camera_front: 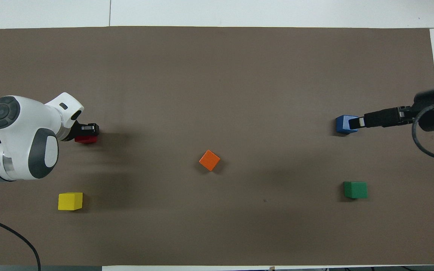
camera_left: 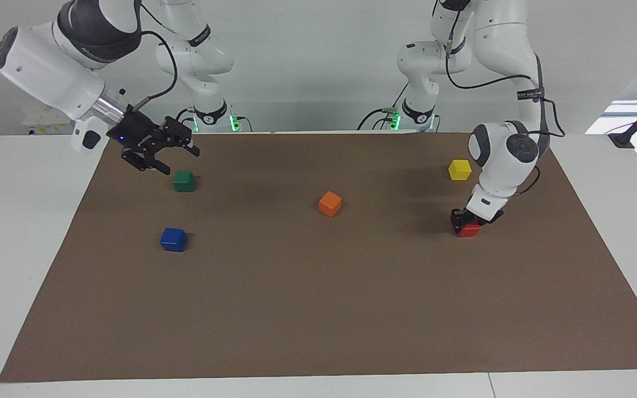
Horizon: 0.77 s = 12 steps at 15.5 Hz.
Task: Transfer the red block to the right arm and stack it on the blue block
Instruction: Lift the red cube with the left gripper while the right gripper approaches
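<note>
While the left tool (camera_left: 466, 220) is down at bench (camera_left: 318, 309) level on the red block (camera_left: 470, 229), we're at the pick step: grasp being made, no lift, no handover. Left tool's fingers sit either side of the cube, one dark finger (camera_front: 89, 129) showing at its top edge in the overhead view, but I can't tell if they've actually clamped or are just straddling it. Red block sits flat on the mat at the left arm's end of the bench, farther from the robots than the yellow block (camera_left: 459, 169), well apart from the orange block (camera_left: 330, 203) mid-bench. Right arm (camera_left: 53, 66) waits at its own end, right tool (camera_left: 166, 155) up in the air with fingers spread, holding nothing. In the overhead view it hangs over the blue block, not touching; the facing view only makes it look like it's just beside the green block, so disregard that. Blue block is on the mat at the right arm's end, farther from the robots than the green one, top face free. My read of next move: confirm a firm pinch, lift straight up, carry toward mid-bench over approx the orange block, presenting the cube w/ two free faces exposed so the right tool can take it. Risk IMO: an off-centre pinch twisting the cube, which would make the stack on blue sloppy.
</note>
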Tool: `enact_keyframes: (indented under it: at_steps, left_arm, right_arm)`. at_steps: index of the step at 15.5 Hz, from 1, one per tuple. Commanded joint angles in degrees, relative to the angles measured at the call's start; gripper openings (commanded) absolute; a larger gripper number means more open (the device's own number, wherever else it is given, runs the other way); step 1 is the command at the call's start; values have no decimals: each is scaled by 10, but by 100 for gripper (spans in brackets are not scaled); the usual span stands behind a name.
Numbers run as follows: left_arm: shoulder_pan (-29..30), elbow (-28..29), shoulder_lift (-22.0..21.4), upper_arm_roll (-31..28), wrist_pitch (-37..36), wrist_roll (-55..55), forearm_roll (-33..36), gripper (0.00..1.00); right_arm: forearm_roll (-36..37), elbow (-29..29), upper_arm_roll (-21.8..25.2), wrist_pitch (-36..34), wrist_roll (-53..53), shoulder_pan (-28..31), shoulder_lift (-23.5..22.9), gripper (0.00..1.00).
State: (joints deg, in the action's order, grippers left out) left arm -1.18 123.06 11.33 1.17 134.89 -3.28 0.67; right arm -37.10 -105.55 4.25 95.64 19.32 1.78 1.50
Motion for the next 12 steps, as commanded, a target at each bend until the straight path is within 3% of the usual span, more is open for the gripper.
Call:
enact_keyframes:
  at_steps: [1, 8, 10, 12]
  left_arm:
    - [5, -43, -10, -1, -73, -14, -6, 0]
    - [-5, -202, -22, 11, -289, -258, -188, 0]
    - [-5, -217, -39, 19, -325, -320, -244, 0]
    - [-5, -214, -64, 18, -358, -389, -333, 0]
  right_arm:
    - [-118, -45, -5, 5, 44, 17, 2, 100]
    - [-350, -149, -5, -80, 230, 39, -34, 100]
    - [-394, -169, -5, -122, 254, 42, -51, 100]
    - [-442, -180, -5, -184, 297, 50, -98, 100]
